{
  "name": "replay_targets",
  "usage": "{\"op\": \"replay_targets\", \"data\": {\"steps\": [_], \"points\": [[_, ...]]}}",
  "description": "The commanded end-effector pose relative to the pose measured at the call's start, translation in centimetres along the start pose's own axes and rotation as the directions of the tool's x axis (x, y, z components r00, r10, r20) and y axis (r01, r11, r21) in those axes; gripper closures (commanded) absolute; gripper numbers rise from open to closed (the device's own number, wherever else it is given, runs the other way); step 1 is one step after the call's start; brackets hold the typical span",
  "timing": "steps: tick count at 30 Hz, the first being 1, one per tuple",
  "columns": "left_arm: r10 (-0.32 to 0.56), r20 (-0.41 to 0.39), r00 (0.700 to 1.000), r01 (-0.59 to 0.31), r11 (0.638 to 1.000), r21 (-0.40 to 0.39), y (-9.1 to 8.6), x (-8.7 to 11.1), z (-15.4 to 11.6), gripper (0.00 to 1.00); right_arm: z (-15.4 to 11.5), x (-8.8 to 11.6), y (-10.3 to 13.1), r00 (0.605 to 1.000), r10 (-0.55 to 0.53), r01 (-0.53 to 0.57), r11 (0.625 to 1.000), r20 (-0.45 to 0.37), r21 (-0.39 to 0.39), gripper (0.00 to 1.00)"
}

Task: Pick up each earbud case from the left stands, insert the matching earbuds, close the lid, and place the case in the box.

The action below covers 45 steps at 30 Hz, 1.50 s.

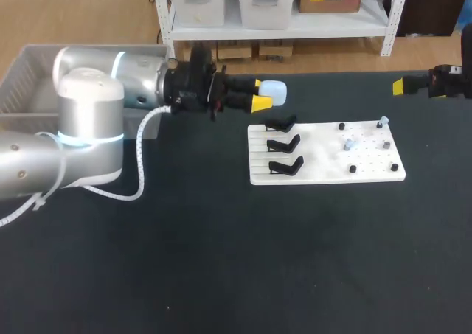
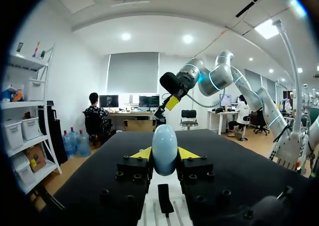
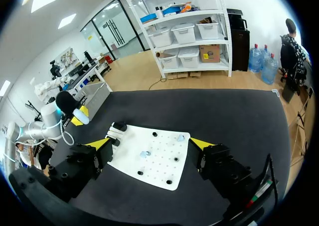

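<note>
A pale blue earbud case (image 1: 274, 91) is held in the air just behind the white board (image 1: 324, 173); my left gripper (image 1: 259, 94) is shut on it. In the left wrist view the case (image 2: 164, 141) stands upright between the yellow tips of that gripper (image 2: 165, 155). Three black stands (image 1: 284, 143) line the board's left side, all bare. Two small pale earbuds (image 1: 349, 145) sit among black pegs on its right side. My right gripper (image 1: 400, 87) hovers at the table's far right, open and holding nothing. In its own wrist view the right gripper (image 3: 150, 145) spans the board (image 3: 164, 167).
A grey plastic box (image 1: 22, 76) sits at the far left behind my left arm. Dark table surface stretches in front of the board. One black stand (image 2: 164, 198) lies just under the left gripper.
</note>
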State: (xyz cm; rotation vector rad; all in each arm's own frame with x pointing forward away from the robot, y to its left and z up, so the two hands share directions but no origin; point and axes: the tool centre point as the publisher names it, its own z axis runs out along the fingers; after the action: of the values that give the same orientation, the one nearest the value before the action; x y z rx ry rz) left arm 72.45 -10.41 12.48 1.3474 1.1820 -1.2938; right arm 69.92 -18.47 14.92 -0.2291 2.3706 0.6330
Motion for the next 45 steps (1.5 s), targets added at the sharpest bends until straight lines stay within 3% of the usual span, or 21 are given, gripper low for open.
{"op": "replay_targets", "data": {"steps": [1, 5, 24, 37, 45], "points": [[-0.001, 0.001, 1.0, 0.001, 1.0, 0.009, 0.4, 0.1, 0.1, 1.0, 0.0, 0.0, 0.0, 1.0, 0.0, 0.0, 1.0, -0.001, 0.0, 0.0], [-0.001, 0.001, 1.0, 0.001, 1.0, 0.009, 0.4, 0.1, 0.1, 1.0, 0.0, 0.0, 0.0, 1.0, 0.0, 0.0, 1.0, -0.001, 0.0, 0.0], [-0.011, 0.013, 1.0, 0.012, 1.0, -0.023, -1.0, 0.0, -0.6, 1.0, -1.8, 1.2, 10.8, 0.988, -0.156, 0.156, 0.986, 0.011, -0.054, 0.0], [0.002, 0.03, 1.0, -0.002, 1.0, -0.009, -1.3, 0.2, 0.1, 1.0, 1.4, 3.6, 16.4, 0.983, -0.162, 0.157, 0.985, -0.081, -0.065, 0.0], [0.009, 0.031, 0.999, -0.009, 1.0, -0.004, -1.3, 0.0, 0.1, 1.0, 3.0, 3.5, 18.2, 0.978, -0.181, 0.17, 0.98, -0.103, -0.106, 0.0]]}}
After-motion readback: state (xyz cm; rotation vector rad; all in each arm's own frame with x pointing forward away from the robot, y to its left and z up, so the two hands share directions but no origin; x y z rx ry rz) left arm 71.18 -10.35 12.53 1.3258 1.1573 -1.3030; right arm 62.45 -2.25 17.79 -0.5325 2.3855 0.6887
